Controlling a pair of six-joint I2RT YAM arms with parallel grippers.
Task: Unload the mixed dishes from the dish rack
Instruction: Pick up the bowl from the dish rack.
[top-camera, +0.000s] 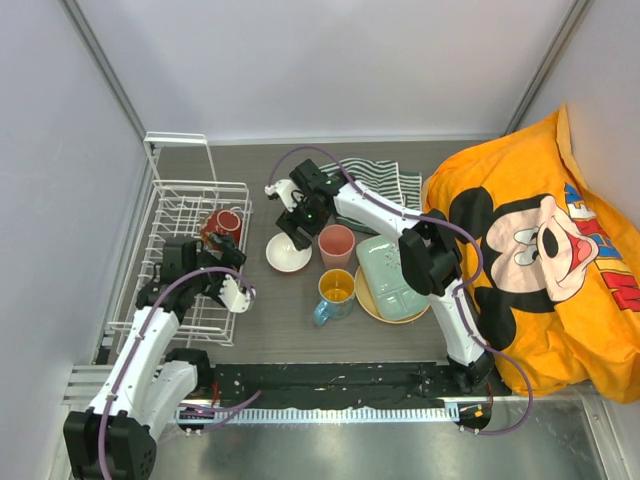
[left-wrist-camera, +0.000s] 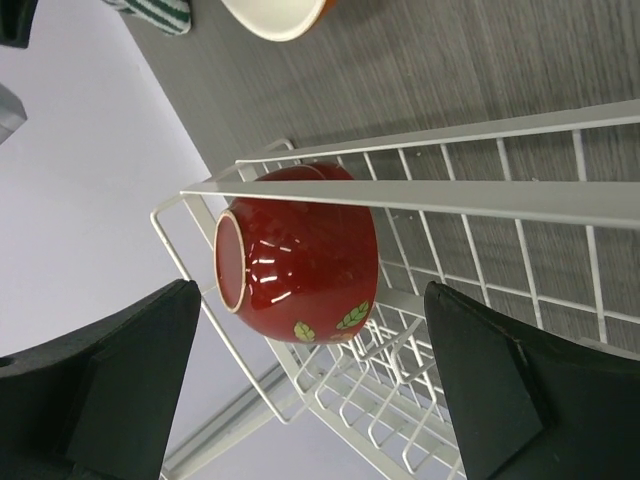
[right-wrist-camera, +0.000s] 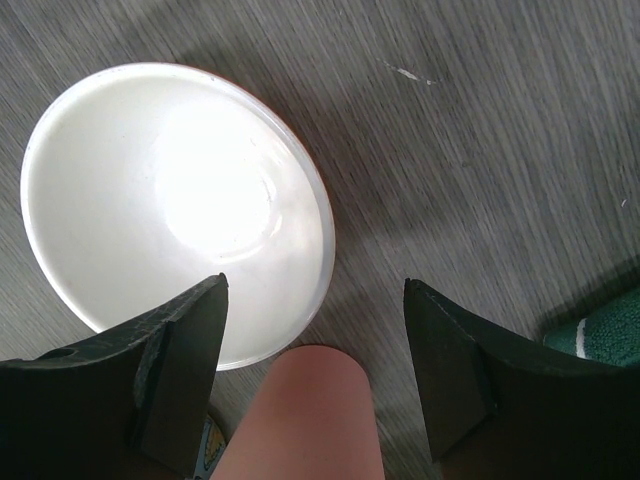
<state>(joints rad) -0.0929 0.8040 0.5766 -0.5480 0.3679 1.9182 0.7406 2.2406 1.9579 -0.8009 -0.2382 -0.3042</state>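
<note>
Striped green-white cloth (top-camera: 388, 180) lies rumpled at the far side of the dark grey wood-grain table (top-camera: 290, 325). Big orange Mickey Mouse fabric (top-camera: 540, 250) is heaped over the table's right side, its edge just beside the cloth. Pale walls (top-camera: 330, 60) on three sides. Shiny metal sheet (top-camera: 400, 450) runs along the near edge.

Leaf-printed dark red bowl (left-wrist-camera: 300, 270), white rack (left-wrist-camera: 450, 195), pink cup (top-camera: 336, 243), green-and-white striped cloth (top-camera: 385, 180)
</note>
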